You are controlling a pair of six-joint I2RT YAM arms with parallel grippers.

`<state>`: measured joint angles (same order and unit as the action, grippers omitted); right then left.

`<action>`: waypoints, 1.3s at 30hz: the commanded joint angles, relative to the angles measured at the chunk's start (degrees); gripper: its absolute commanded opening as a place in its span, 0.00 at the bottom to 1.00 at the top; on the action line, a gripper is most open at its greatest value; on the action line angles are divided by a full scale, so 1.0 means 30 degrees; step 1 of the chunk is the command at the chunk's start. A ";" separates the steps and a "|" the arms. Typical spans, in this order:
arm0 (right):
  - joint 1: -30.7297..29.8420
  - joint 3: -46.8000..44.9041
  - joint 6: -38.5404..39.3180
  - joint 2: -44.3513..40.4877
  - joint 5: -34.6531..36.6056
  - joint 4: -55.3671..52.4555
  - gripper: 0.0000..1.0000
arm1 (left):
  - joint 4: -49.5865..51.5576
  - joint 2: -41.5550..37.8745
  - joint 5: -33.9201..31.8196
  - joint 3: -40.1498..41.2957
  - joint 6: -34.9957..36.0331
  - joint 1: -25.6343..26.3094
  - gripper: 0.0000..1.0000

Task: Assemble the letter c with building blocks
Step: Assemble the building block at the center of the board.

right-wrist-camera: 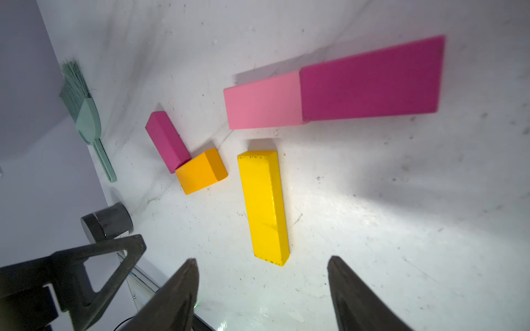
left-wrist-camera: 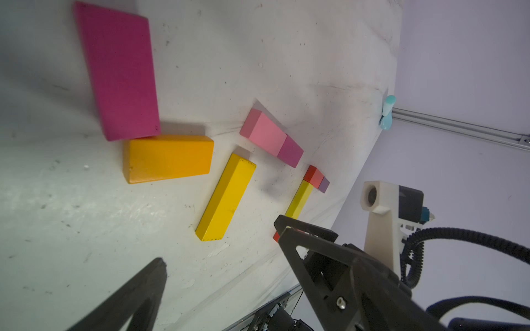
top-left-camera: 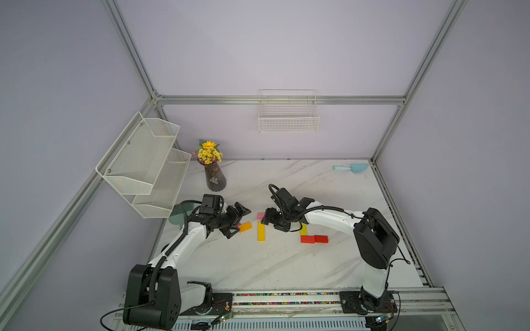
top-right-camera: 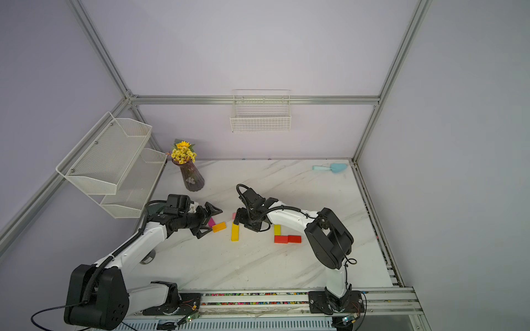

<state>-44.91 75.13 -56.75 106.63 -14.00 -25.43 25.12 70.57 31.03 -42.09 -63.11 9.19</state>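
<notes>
Building blocks lie mid-table. A long yellow block (top-left-camera: 261, 231) (right-wrist-camera: 263, 206) points at a light pink block (top-left-camera: 260, 215) (right-wrist-camera: 263, 100), which butts against a magenta one (right-wrist-camera: 370, 80). An orange block (top-left-camera: 245, 226) (left-wrist-camera: 169, 157) touches another magenta block (top-right-camera: 211, 222) (left-wrist-camera: 120, 71). To the right are a second yellow block (top-left-camera: 303, 230) and two red blocks (top-left-camera: 314, 239). My left gripper (top-left-camera: 241, 220) (left-wrist-camera: 220, 245) is open beside the orange block and holds nothing. My right gripper (top-left-camera: 265, 219) (right-wrist-camera: 262, 259) is open over the long yellow block's end, its fingers clear of the block.
A vase of yellow flowers (top-left-camera: 215, 177) stands at the back left. White mesh shelves (top-left-camera: 143, 163) hang on the left wall above a green brush (right-wrist-camera: 83, 106). A light blue scoop (top-left-camera: 351, 167) lies at the back right. Coloured beads (top-left-camera: 286, 294) fill the front rail.
</notes>
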 commanded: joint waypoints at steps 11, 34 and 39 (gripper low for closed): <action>0.1618 -0.2571 0.0219 -0.2994 -0.1012 0.0293 0.84 | -0.4809 -0.1783 -0.4551 0.3671 -0.9297 0.6104 1.00; 0.3453 -0.4154 0.1836 -0.4606 -0.1894 -0.0283 0.94 | -1.1619 0.1314 -0.8914 0.5094 -1.3869 0.9151 1.00; 0.3484 -0.3912 0.1893 -0.4141 -0.2209 -0.0283 0.95 | -1.1860 0.1439 -0.9394 0.5150 -1.3913 0.9213 1.00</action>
<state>-34.79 62.13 -51.42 93.45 -19.59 -25.39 -7.49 74.81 5.10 -27.07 -104.01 36.53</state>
